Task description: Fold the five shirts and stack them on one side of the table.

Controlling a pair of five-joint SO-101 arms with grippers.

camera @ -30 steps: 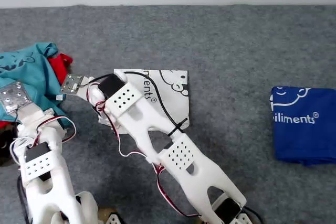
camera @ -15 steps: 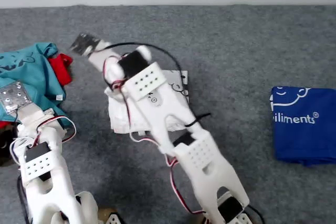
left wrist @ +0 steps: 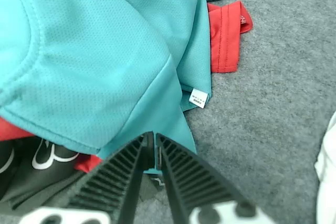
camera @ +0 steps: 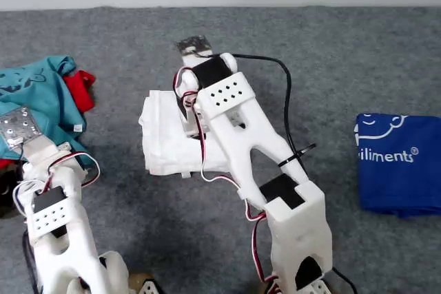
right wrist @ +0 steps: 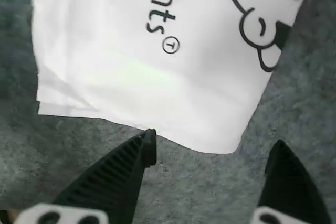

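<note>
A white printed shirt (camera: 165, 139) (right wrist: 157, 51) lies folded in a rough square at the table's middle. My right gripper (camera: 195, 46) (right wrist: 212, 148) hovers open just past the shirt's near edge, with nothing between its fingers. At the left edge sits a heap of unfolded shirts: a teal shirt (camera: 41, 91) (left wrist: 89, 61) on top, a red shirt (camera: 81, 91) (left wrist: 226, 35) beside it, and a black shirt (left wrist: 31, 166) underneath. My left gripper (camera: 19, 125) (left wrist: 155, 142) is shut, its tips just above the teal shirt's hem. A folded blue shirt (camera: 400, 163) lies at the right edge.
Grey carpet-like table cover (camera: 331, 67) runs to a white wall at the back. The right arm's body and cable (camera: 275, 101) lie across the white shirt. Open cover lies between the white and blue shirts.
The right arm swung from the white shirt's left edge up and rightward to its near edge. The shirt still lies flat, folded in a rough square. The left arm has not moved.
</note>
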